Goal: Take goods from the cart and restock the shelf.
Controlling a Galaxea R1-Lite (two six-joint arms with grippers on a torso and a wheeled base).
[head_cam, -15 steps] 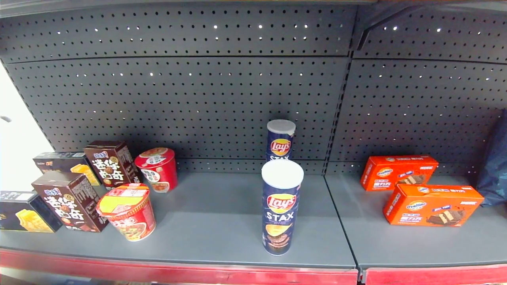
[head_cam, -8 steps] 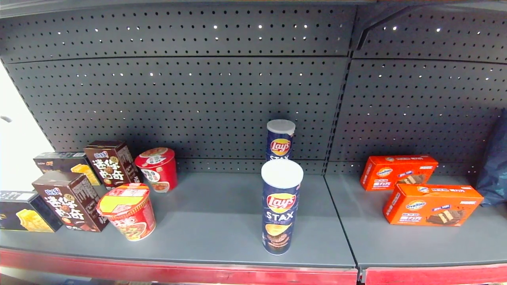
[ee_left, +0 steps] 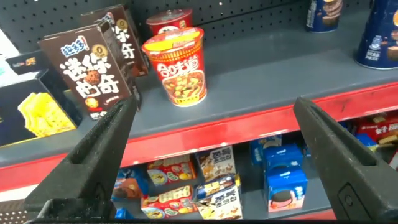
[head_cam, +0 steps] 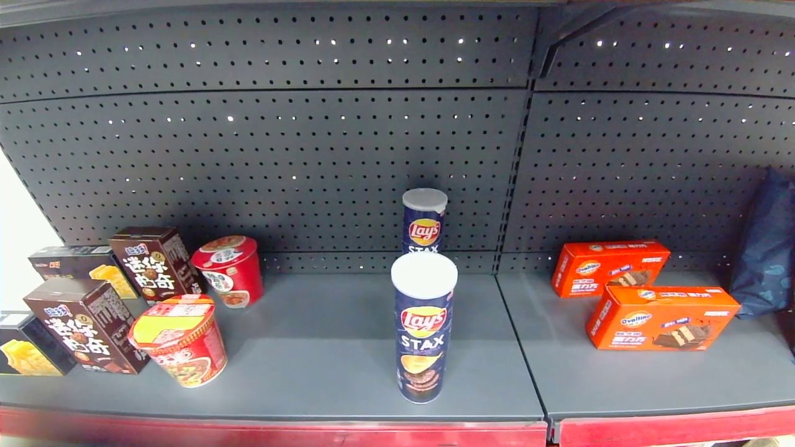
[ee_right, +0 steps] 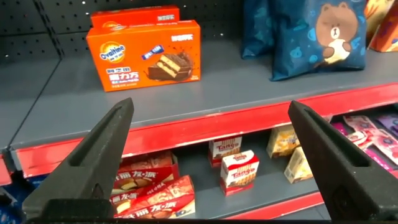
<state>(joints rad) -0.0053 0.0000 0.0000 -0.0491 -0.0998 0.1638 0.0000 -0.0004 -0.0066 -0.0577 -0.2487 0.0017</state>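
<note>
The grey shelf (head_cam: 323, 366) carries some of the stocked goods, and the front crisp tube (head_cam: 423, 329), upright near the shelf's red lip, serves as the marker for the rest. Far to the tube's right, a dark blue bag (head_cam: 764, 248) leans against the perforated back panel. Between bag and tube lie two orange boxes (head_cam: 661, 318), one behind the other and just apart. Well to the tube's left stand two brown boxes (head_cam: 84, 323), with two black boxes (head_cam: 25, 351) beyond them at the shelf's end. Directly behind the front tube, against the back panel, stands the rear crisp tube (head_cam: 424, 220). Two red noodle cups (head_cam: 180, 341) sit between the tube and the brown boxes, one near the lip and one farther back. The left pincer (ee_left: 214, 106) hangs spread and empty in front of the shelf's lip, left of the tube. The right pincer (ee_right: 211, 104) hangs likewise spread and empty to the tube's right, facing the orange boxes. Judging by these goods, new stock will likely be light. Tubes should be stiff but tall and easily tipped, so they are best clasped around mid-body. Boxes should be rigid and can be gripped across their narrow faces. Cups look thin-walled and tapered, so hold them gently below the rim. Bags would be soft and slippery.
</note>
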